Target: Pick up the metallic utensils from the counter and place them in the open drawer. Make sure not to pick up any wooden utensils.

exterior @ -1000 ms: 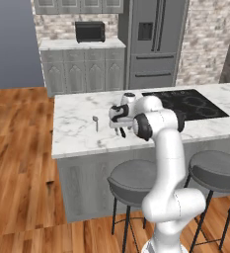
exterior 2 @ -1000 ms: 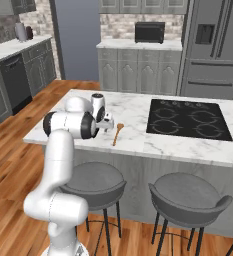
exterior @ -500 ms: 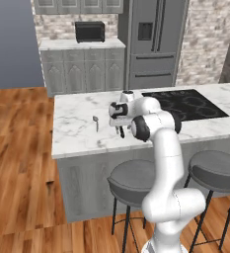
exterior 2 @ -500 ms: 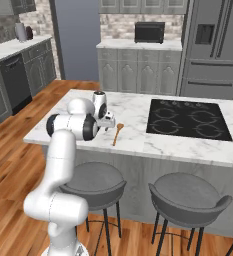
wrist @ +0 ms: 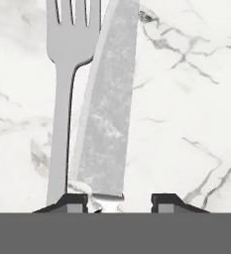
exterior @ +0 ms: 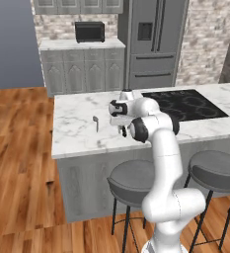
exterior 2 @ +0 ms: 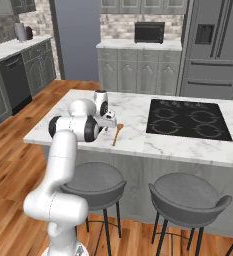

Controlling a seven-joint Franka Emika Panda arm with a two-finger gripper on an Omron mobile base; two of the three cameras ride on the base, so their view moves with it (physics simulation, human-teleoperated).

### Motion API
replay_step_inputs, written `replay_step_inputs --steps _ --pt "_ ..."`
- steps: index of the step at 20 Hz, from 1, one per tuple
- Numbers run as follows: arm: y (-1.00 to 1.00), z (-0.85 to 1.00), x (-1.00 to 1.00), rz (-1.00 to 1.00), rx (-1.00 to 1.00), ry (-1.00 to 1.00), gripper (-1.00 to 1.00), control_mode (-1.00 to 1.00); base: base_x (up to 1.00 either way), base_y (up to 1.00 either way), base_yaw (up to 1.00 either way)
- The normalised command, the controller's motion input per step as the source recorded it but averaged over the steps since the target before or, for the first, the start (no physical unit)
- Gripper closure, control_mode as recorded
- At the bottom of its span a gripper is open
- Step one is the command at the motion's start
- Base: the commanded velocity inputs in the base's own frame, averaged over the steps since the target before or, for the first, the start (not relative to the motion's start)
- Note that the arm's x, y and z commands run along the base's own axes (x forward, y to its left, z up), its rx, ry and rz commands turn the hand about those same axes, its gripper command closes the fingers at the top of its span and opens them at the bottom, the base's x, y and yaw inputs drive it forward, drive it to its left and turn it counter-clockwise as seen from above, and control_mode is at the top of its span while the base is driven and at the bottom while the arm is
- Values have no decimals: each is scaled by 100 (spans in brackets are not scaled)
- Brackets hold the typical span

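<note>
Looking across the room, we see a white marble desk (exterior: pixel 77 133) with grey veins on grey cabinets, a black cooktop (exterior: pixel 185 104) set flush into its far end. Two round grey stools (exterior 2: pixel 188 197) on thin dark legs stand along its near side. The floor (exterior: pixel 18 163) is warm orange-brown wood planking. Behind, a stone-tiled wall carries more grey cabinets, a black microwave (exterior: pixel 89 31) and a tall steel fridge (exterior: pixel 153 42).

Our hand (exterior: pixel 121 129) hangs low over the marble, near the middle of the desk's near half. In the hand view its two dark fingertips (wrist: pixel 72 202) stand apart, either side of the knife's lower blade; whether they press it we cannot tell.

The knife (wrist: pixel 107 109) lies flat on the marble, a broad, matte silver-grey blade that narrows toward the top of the hand view; its long axis runs from the fingertips up and slightly right. Just beside it on the left lies the fork (wrist: pixel 62 99), slim and smooth, tines toward the top, its handle running almost parallel to the blade, a thin gap between them along most of the length.

A small silver spoon (exterior: pixel 95 122) rests on the desk, apart from the hand on its left in the left base view, lying roughly front to back. In the right base view the wooden spoon (exterior 2: pixel 117 134), orange-brown and slender, lies just right of the hand, its long axis front to back with a slight tilt.
</note>
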Motion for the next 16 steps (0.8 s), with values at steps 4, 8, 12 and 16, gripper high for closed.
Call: replay_step_inputs --steps 4,8,12,16 --pt "19 -93 -56 -13 1 4 100 -100 0 0 0" --pt "25 -77 -76 -12 4 2 100 -100 0 0 0" --pt "18 -23 -70 -8 0 1 100 -100 0 0 0" --pt "2 -10 -57 -1 0 -3 100 -100 0 0 0"
